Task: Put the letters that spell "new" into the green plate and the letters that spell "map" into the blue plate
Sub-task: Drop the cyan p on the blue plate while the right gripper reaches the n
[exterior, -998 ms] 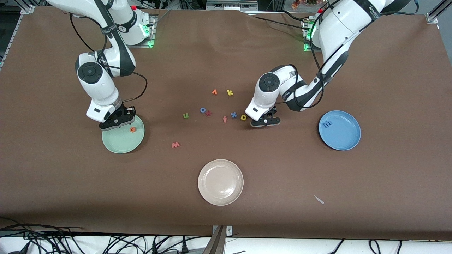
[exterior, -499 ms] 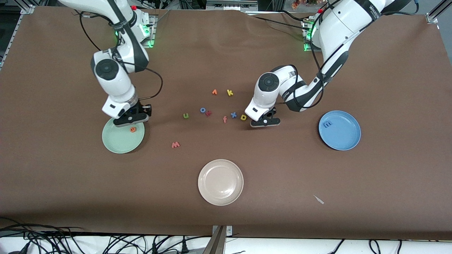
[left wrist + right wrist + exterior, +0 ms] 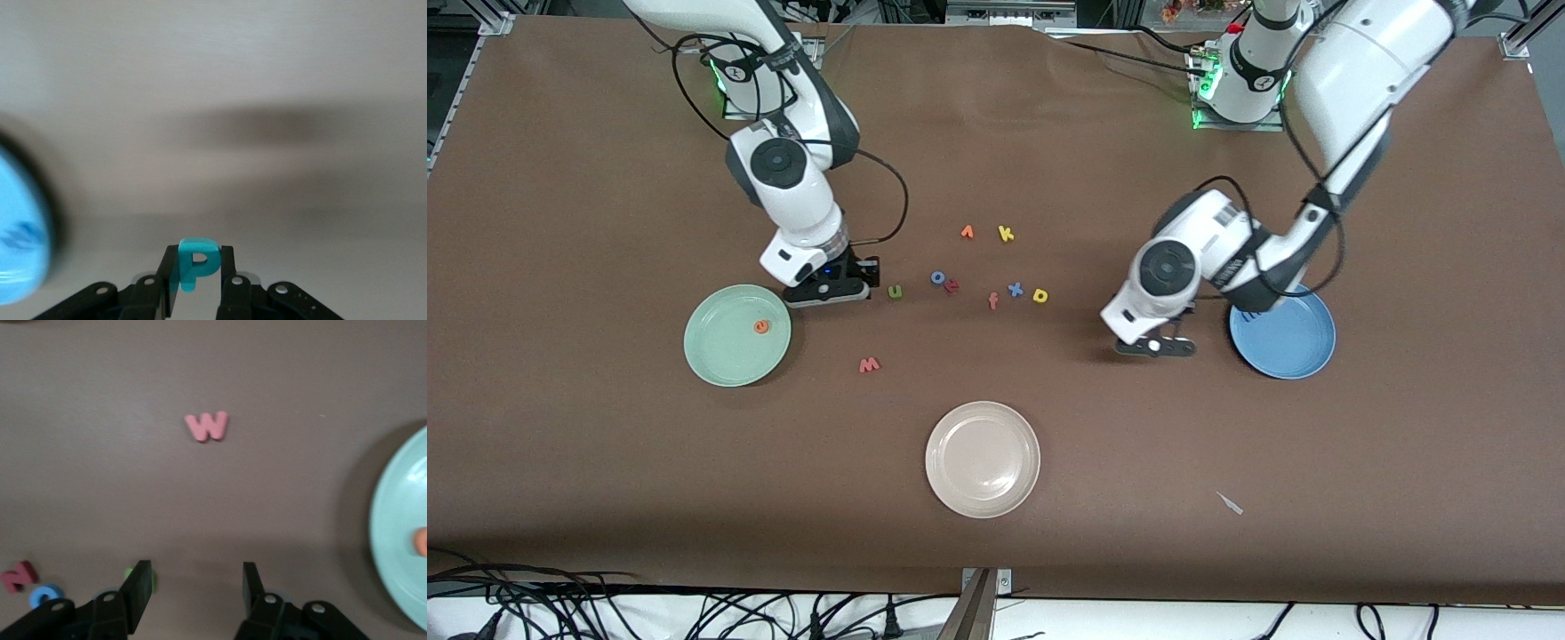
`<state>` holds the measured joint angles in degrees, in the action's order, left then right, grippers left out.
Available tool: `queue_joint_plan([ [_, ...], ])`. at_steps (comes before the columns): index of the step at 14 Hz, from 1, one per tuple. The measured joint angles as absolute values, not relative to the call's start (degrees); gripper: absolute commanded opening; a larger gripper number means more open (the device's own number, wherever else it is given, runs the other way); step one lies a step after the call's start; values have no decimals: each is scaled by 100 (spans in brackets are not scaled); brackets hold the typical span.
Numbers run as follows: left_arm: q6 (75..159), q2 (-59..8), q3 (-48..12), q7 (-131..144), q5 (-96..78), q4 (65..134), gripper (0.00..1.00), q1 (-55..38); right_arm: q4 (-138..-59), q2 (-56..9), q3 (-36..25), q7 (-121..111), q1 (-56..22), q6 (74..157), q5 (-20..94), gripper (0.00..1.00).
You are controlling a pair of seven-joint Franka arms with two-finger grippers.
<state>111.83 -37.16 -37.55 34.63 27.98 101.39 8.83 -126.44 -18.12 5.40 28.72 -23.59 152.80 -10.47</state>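
The left gripper point(image 3: 198, 277) pinches the teal p point(image 3: 195, 262) right of centre in the front view, over bare brown table point(image 3: 1138, 498) just beside the blue plate point(image 3: 1294, 351); the blue m point(image 3: 19, 233) lies in that plate. The right gripper point(image 3: 193, 590), jaws apart and empty, hangs left of centre between the green plate point(image 3: 725, 356), which holds the orange e point(image 3: 760, 327), and the green u point(image 3: 895, 291), with the w point(image 3: 869, 364) lower. The yellow d point(image 3: 1040, 295) sits mid-table, a beige plate point(image 3: 983, 460) at lower centre, and cables point(image 3: 605, 613) along the bottom edge.

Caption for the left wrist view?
Left claw shut on teal "p" above the table, blue plate at the edge.
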Motion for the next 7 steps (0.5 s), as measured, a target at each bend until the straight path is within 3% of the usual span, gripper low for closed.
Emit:
queue_joint_plan([
  [5, 10664, -3674, -3747, 915, 2797, 10087, 0, 2087, -12580, -2221, 543, 2920, -2564, 15787, -1047, 98],
  [7, 10636, -3673, -3736, -32, 2805, 10096, 0, 2551, -12578, -2276, 543, 2922, -2588, 15805, -1047, 98],
])
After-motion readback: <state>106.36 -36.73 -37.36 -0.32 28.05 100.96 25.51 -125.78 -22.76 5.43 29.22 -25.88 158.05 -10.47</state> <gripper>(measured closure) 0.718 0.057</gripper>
